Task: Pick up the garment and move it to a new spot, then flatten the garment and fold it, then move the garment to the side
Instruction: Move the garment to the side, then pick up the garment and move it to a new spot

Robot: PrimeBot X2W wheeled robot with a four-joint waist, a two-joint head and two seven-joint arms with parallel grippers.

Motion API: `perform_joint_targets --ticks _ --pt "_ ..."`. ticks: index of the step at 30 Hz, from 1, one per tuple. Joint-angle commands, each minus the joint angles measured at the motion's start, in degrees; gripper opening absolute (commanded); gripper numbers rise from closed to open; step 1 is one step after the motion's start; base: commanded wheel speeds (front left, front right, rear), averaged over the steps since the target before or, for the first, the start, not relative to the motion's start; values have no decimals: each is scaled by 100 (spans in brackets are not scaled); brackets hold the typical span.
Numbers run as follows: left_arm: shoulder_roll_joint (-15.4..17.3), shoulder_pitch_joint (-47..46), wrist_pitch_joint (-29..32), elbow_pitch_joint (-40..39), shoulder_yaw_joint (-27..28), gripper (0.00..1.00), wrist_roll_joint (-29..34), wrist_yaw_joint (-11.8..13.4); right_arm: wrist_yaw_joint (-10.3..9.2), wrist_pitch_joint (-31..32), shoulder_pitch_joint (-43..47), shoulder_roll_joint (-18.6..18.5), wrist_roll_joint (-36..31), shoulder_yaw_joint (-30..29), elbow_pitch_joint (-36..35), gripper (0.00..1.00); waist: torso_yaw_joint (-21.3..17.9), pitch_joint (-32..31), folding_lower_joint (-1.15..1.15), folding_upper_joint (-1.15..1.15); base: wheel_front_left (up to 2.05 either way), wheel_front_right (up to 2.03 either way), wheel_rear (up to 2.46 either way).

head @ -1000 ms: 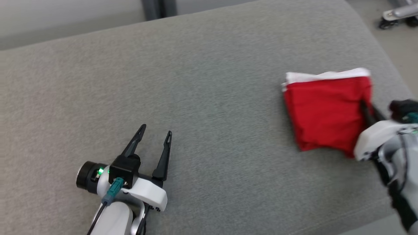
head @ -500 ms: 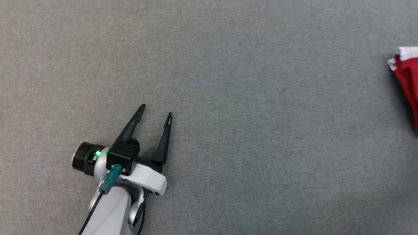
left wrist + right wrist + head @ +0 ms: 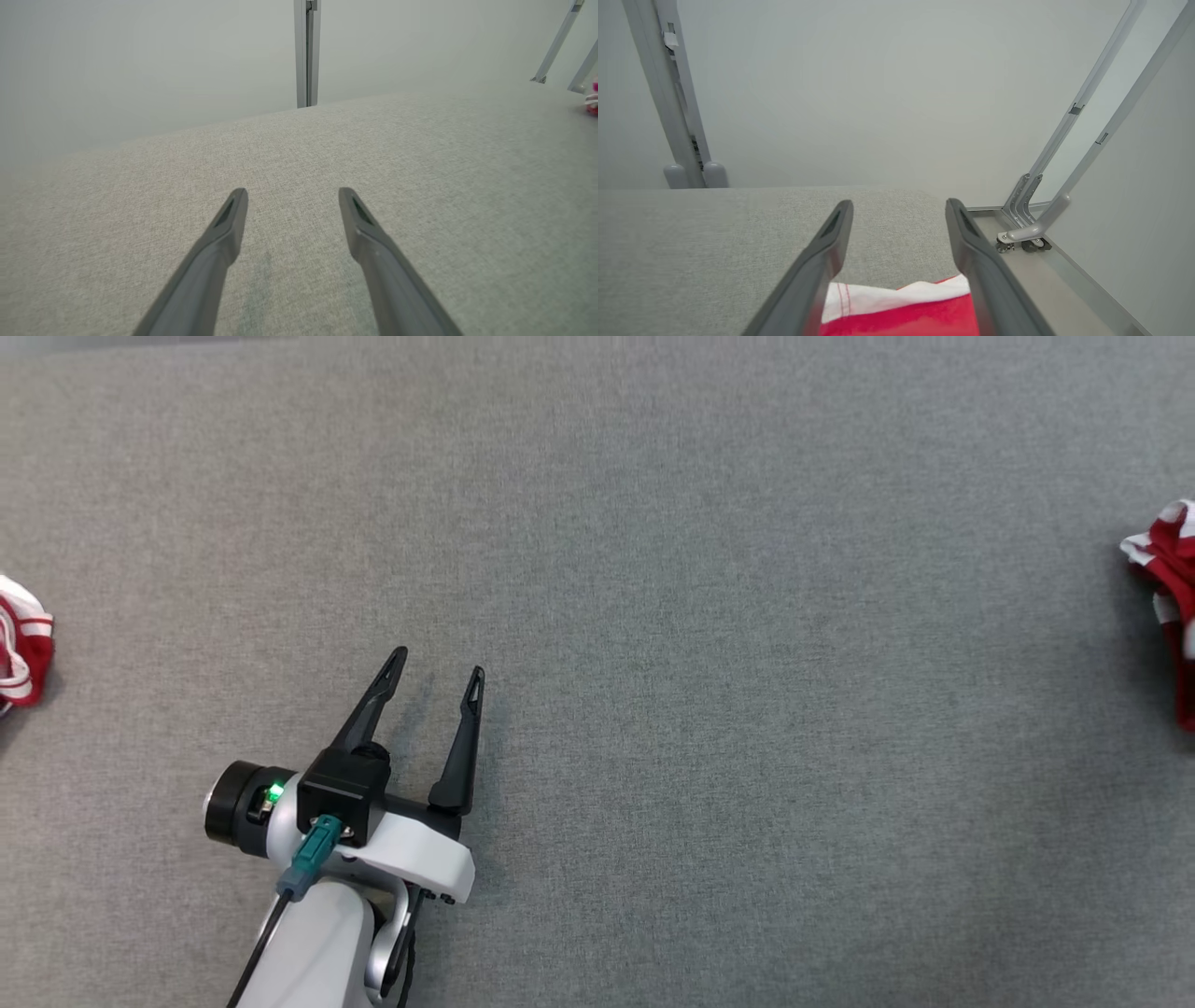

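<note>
**Both jaws open, garment down at the worktop's right end**

My left jaws are spread wide and hold nothing. Their 2 dark fingers [image 3: 464, 737] hang over bare grey fabric in the worktop's [image 3: 747, 709] near-left part, tips toward its far edge. Left wrist view agrees: both fingers [image 3: 224, 233] apart, plain worktop [image 3: 420, 163] under them. A grey post [image 3: 307, 51] stands past the worktop's far edge against a pale wall.

My right jaws are also apart, not clamped on anything. In the right wrist view the 2 fingers [image 3: 826, 252] straddle the garment [image 3: 901, 317]. It is red, with a white band along the side nearer the worktop's far edge, and lies flat on the worktop [image 3: 691, 242]. It sits close to the worktop's right end, near the rounded far-right corner. Cannot tell whether the fingers touch the cloth, and the frame cuts off its near part.

Off the worktop's right end there is pale floor [image 3: 1064, 280] and a metal frame [image 3: 1029, 232] ending in a small caster.

Head view has a red-and-white cloth [image 3: 1172, 616] at the worktop's right side, cut by the frame edge. Cannot tell if it is the same garment. A striped bundle [image 3: 21, 639], red and white, lies crumpled at the worktop's left side, well apart from my left jaws.
</note>
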Motion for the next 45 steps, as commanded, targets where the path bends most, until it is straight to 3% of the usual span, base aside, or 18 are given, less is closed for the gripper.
perform_joint_targets --ticks 1,5,15,32,45 --pt "14 49 0 3 39 100 -52 40 -2 -27 220 202 189 151 -224 100 5 -189 0 0 0 0 0" --pt "8 187 0 28 98 100 -153 96 -2 -27 785 612 755 857 -767 100 55 -496 0 0 0 0 0" --pt "7 533 0 72 260 100 -354 255 -2 -27 1871 940 1751 2145 -1295 100 237 -1065 0 0 0 0 0" --pt "6 1273 0 301 816 100 -461 363 -2 -28 3313 1054 2374 2802 -1577 100 257 -2066 0 0 0 0 0" --pt "7 1526 0 536 964 100 -484 382 -2 -27 3616 1054 2690 3065 -1826 100 187 -2355 0 0 0 0 0"
